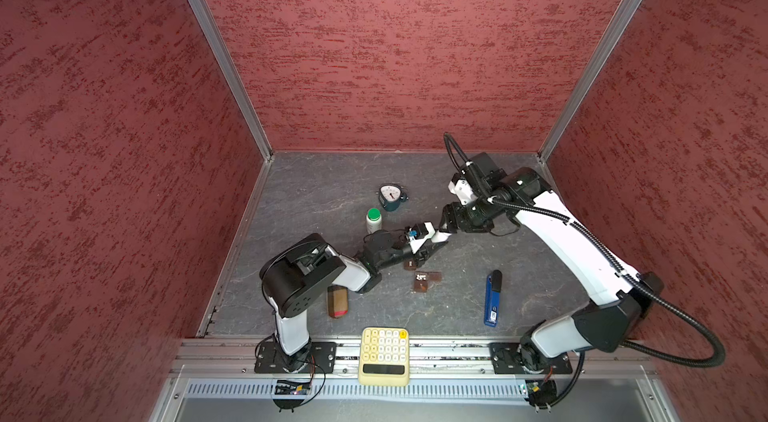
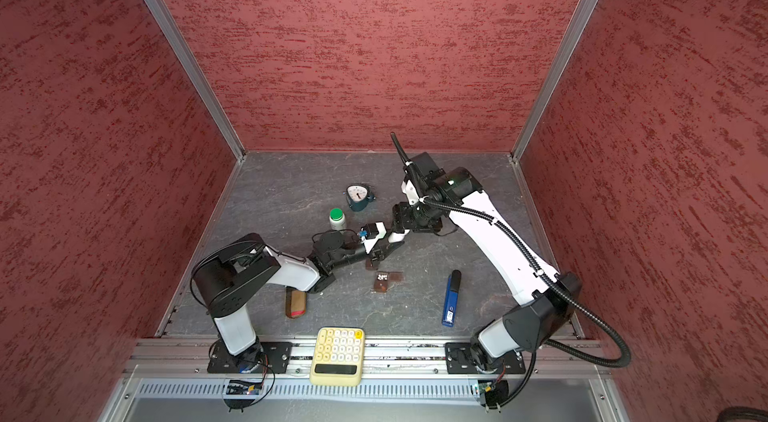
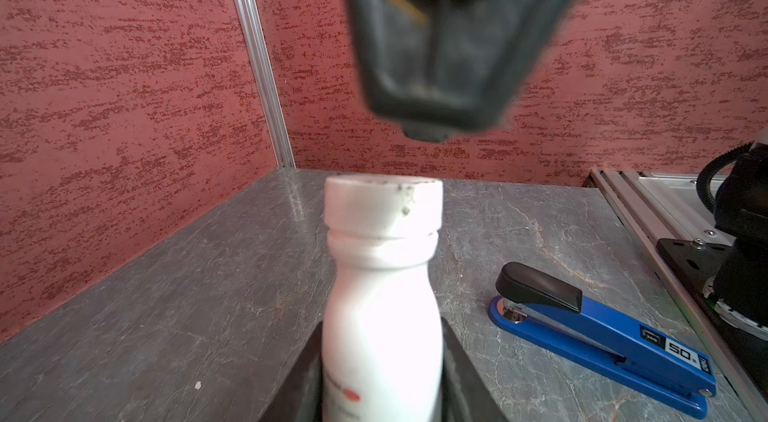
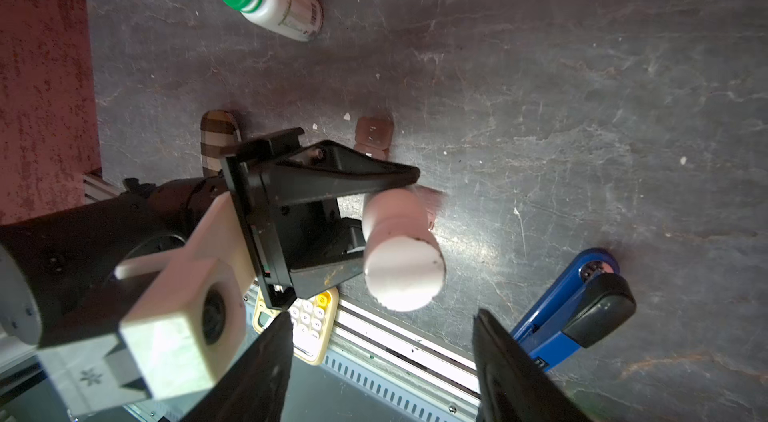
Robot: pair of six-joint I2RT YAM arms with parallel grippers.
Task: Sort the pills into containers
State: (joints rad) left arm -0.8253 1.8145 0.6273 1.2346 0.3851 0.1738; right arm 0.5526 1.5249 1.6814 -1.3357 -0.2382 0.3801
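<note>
Enclosing three sides, red stippled walls (image 1: 374, 46) meet at bare metal posts (image 1: 216, 50) around a grey, marble-veined table (image 1: 324, 191). A metal rail (image 1: 449, 351) runs along the front edge. The left gripper (image 3: 381, 326) is clamped on a white bottle (image 3: 382, 233), held above the middle of the table. The right gripper (image 4: 380, 314) hangs spread wide just over the bottle's cap, not touching it. Two brown containers (image 1: 426, 279) lie on the table under and just beside the grippers, with a few pills (image 4: 347, 117) lying in one of them.

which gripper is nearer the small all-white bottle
Left. The left gripper is shut on the white bottle, gripping its body; the right gripper stands open just short of its cap, not touching it.
</note>
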